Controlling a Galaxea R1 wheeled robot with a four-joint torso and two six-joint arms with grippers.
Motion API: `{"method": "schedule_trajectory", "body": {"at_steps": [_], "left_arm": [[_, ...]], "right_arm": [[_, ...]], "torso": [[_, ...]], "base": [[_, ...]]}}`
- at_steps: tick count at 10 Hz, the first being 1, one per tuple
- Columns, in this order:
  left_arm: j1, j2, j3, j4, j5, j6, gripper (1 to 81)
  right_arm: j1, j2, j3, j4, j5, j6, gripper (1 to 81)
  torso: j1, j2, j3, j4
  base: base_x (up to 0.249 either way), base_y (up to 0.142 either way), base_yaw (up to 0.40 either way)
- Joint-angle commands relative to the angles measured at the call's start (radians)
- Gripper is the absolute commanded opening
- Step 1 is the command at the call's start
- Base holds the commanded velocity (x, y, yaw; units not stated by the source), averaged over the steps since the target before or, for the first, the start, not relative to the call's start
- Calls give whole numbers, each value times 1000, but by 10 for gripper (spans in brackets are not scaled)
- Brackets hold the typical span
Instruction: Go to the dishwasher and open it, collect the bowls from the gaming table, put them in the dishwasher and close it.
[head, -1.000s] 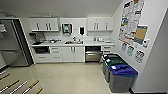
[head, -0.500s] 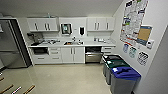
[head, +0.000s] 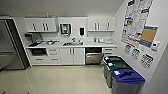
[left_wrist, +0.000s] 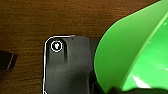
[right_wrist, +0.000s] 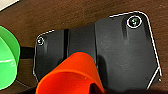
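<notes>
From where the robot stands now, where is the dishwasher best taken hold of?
Probably the top edge of the dishwasher steel front, just under the dark band, approached straight from the front: white cabinets flank it, the counter caps it, and the bins crowd its right side.

You've got open pale floor (head: 57, 80) from the camera all the way to the cabinet run. The dishwasher (head: 93, 55) sits under the counter (head: 72, 45), right of the white double doors (head: 73, 56), and its top section looks dark, possibly ajar. Its right flank is tight: a row of bins (head: 122, 75) lines the right wall (head: 155, 32), the nearest with a blue lid, the farthest just beside the dishwasher's right edge. A steel fridge (head: 10, 47) blocks the left end. At the wrists, a green bowl (left_wrist: 135, 55) crowds the left camera and an orange bowl (right_wrist: 72, 75) the right one.
</notes>
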Motion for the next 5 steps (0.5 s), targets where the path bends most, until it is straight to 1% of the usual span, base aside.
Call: {"method": "schedule_trajectory", "body": {"at_steps": [1, 5], "left_arm": [[-59, -5, 3, -7, 47, 5, 10], [-59, -5, 6, -7, 47, 5, 10]], "right_arm": [[51, 1, 3, -12, -36, -3, 10], [52, 1, 3, -12, -36, -3, 10]], "torso": [[0, 0, 0, 0], [0, 0, 0, 0]], "base": [[179, 0, 0], [179, 0, 0]]}}
